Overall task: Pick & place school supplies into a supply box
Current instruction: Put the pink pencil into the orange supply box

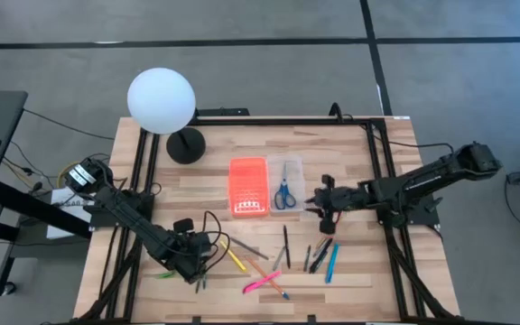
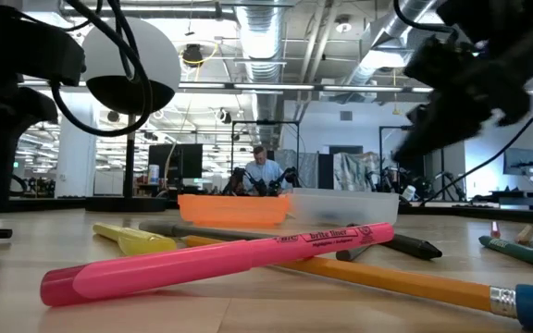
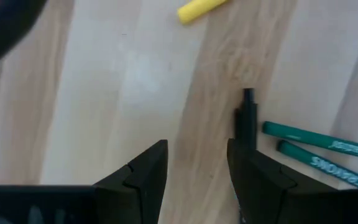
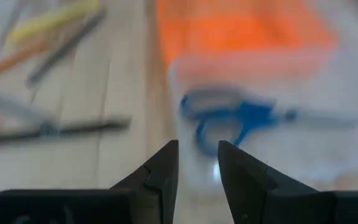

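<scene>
At the table's near edge, the left gripper (image 1: pixel 197 271) is seen low over the wood with its jaws parted and nothing between them; a black pen (image 3: pixel 248 118) lies just beside one finger, with two green crayons (image 3: pixel 319 149) close by and a yellow marker (image 3: pixel 202 9) farther off. A pink highlighter (image 1: pixel 262 283) and a blue pen (image 1: pixel 333 262) are spread among the other loose supplies across the near half of the table (image 1: pixel 242 302).

Past them, the right gripper (image 1: pixel 325 206) is held just beside the supply box (image 1: pixel 287 206), its fingers (image 4: pixel 160 171) slightly apart and empty. The blue-handled scissors (image 1: pixel 283 193) are already lying in the clear tray, with the orange lid (image 1: pixel 248 186) folded open alongside. A white globe lamp (image 1: pixel 161 101) stands at the far corner.

The next pick is judged to be the black pen. The jaws would best be centred across its barrel, lowered until nearly touching the wood, then closed squarely, so the crayons are not dragged along.
</scene>
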Available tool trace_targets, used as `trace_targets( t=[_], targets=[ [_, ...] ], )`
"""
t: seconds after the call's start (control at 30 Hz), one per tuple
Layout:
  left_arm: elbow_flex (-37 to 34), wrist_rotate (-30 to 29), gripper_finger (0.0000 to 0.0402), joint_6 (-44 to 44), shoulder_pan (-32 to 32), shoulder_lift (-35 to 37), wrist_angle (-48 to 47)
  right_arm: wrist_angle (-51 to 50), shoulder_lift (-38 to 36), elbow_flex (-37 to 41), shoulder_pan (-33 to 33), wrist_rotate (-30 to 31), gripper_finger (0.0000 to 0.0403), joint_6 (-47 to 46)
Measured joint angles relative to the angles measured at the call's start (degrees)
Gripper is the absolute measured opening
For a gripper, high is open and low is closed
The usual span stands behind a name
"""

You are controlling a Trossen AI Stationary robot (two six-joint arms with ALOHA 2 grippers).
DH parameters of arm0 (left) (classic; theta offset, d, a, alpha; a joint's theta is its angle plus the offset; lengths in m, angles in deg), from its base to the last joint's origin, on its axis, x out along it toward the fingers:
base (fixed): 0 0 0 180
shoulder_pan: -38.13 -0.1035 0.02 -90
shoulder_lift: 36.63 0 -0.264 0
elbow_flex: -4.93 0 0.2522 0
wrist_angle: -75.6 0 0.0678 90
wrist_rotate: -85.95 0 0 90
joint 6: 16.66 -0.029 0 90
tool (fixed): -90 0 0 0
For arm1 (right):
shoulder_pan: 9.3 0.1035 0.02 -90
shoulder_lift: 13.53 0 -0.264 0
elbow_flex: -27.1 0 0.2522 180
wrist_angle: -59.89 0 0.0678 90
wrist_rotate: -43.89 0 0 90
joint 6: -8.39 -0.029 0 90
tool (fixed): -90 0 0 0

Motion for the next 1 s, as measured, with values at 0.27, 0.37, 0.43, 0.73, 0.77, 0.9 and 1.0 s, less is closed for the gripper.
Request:
trace_targets(
  t=[0.27,0.37,0.43,0.73,0.77,0.9,1.0],
  targets=[
    [0.00,-1.17,0.0162,-0.93,-0.02,-0.01,-0.59,-27.84,0.66,-8.98,6.90,1.33,0.0107,-5.23],
    [0.00,-2.37,0.0162,-0.62,-0.04,-0.01,-0.53,-30.07,0.66,-9.11,7.66,-0.54,0.0107,-5.21],
    [0.00,-2.88,0.0162,-0.46,-0.04,0.01,-0.51,-32.60,0.76,-9.11,8.23,-0.61,0.0107,-5.21],
    [0.02,-3.89,0.0162,0.89,-0.04,-0.01,-0.34,-35.15,8.52,-9.09,8.15,-0.83,0.0107,-2.75],
    [0.02,-3.89,0.0162,0.99,-0.04,-0.01,-0.33,-35.13,9.77,-9.09,8.15,-0.84,0.0107,-2.68],
    [0.02,-3.81,0.0162,1.16,-0.04,-0.01,-0.31,-34.93,13.74,-9.09,8.13,-1.76,0.0107,-2.67],
    [0.02,-3.86,0.0162,1.06,-0.04,-0.01,-0.31,-34.97,15.88,-9.39,7.83,-1.93,0.0107,-2.64]
  ],
)
